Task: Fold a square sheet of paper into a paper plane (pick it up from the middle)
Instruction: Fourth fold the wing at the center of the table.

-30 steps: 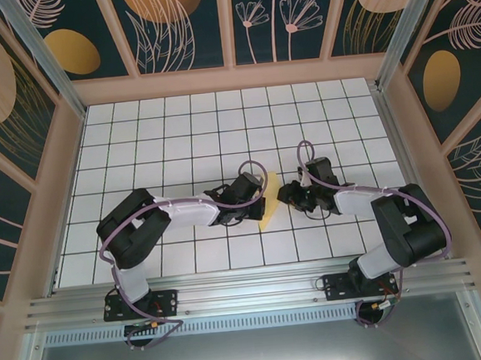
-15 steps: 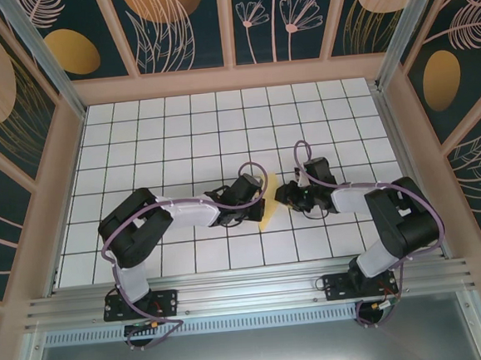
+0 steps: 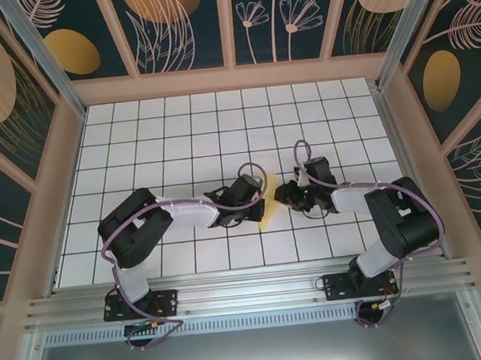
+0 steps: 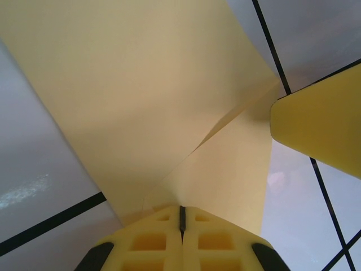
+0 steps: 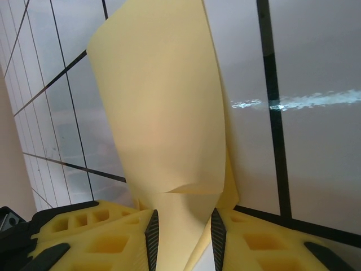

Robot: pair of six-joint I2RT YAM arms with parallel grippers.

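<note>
The pale-yellow sheet of paper (image 3: 265, 211), folded into a narrow pointed strip, lies on the white grid table (image 3: 179, 135) between my two grippers. My left gripper (image 3: 256, 202) holds it from the left. In the left wrist view the jaws (image 4: 181, 213) are shut tight on a crease of the paper (image 4: 141, 84). My right gripper (image 3: 281, 195) meets it from the right. Its pads (image 5: 152, 234) stand partly apart around a curled flap of the paper (image 5: 163, 113), which touches both. One right fingertip (image 4: 321, 130) shows at the paper's edge.
Wooden rails and patterned panels (image 3: 232, 76) wall the table on three sides. An aluminium rail (image 3: 249, 292) carrying both arm bases runs along the near edge. Grid tiles lie bare behind and to both sides of the grippers.
My right gripper has shifted a little to the left, closer against the paper. The left gripper and the paper have held still.
</note>
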